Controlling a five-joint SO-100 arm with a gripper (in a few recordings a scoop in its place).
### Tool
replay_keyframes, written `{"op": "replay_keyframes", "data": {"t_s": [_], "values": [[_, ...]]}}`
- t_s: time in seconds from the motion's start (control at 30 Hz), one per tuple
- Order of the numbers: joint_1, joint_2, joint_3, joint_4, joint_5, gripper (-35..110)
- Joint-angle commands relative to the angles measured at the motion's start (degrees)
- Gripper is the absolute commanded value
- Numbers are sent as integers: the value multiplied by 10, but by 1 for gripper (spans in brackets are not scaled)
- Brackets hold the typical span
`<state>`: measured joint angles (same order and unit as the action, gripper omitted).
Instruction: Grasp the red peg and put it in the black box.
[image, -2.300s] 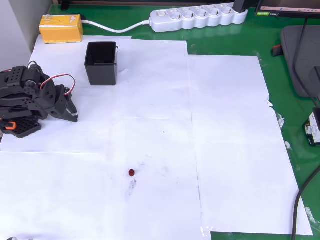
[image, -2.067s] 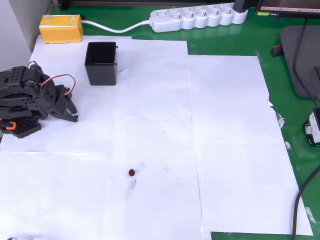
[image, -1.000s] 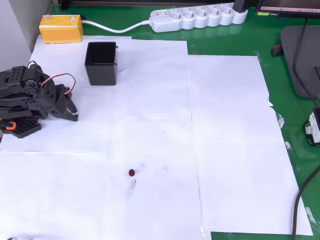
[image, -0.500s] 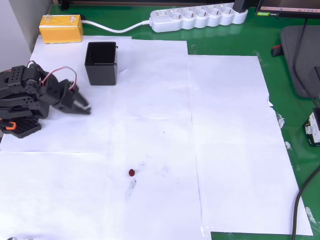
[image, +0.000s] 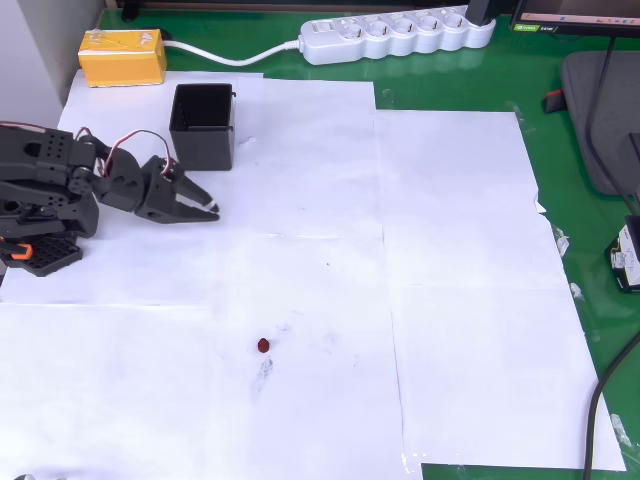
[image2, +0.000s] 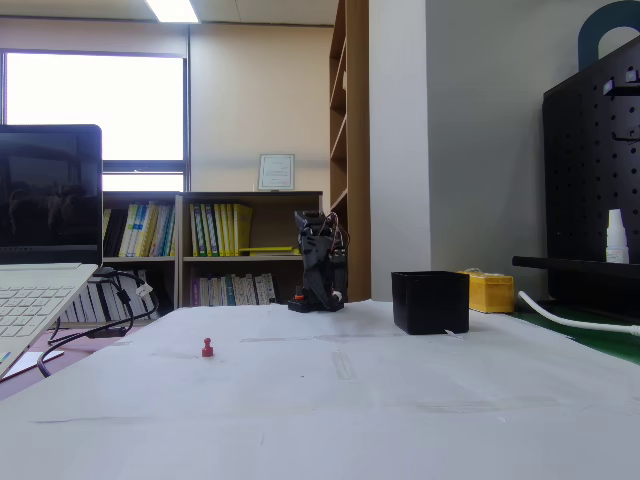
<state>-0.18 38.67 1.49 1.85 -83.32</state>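
The red peg (image: 263, 345) is a tiny dark red nub lying on the white paper near the lower middle of the overhead view. The fixed view shows the red peg (image2: 207, 348) standing on the paper at the left. The black box (image: 203, 125) stands open-topped at the upper left, and in the fixed view the black box (image2: 430, 301) is right of centre. My gripper (image: 207, 208) points right from the black arm (image2: 320, 262). It sits just below the box and well up and left of the peg. Its fingers are parted with nothing between them.
A yellow block (image: 122, 55) and a white power strip (image: 400, 35) lie along the back edge on the green mat (image: 470, 85). Cables and dark gear line the right edge. A laptop (image2: 40, 250) stands left in the fixed view.
The arm has unfolded from its rest pose at the left. The gripper has swung out to the right, past the box's lower side. Peg and box have not moved.
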Motion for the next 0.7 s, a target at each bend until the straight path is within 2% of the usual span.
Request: {"op": "replay_keyframes", "data": {"t_s": [0.0, 0.43, 0.67], "values": [[13, 110, -41, -145, 10, 0], [25, 540, -16, -660, 2, 0], [0, 754, 86, -825, -4, 0]]}}
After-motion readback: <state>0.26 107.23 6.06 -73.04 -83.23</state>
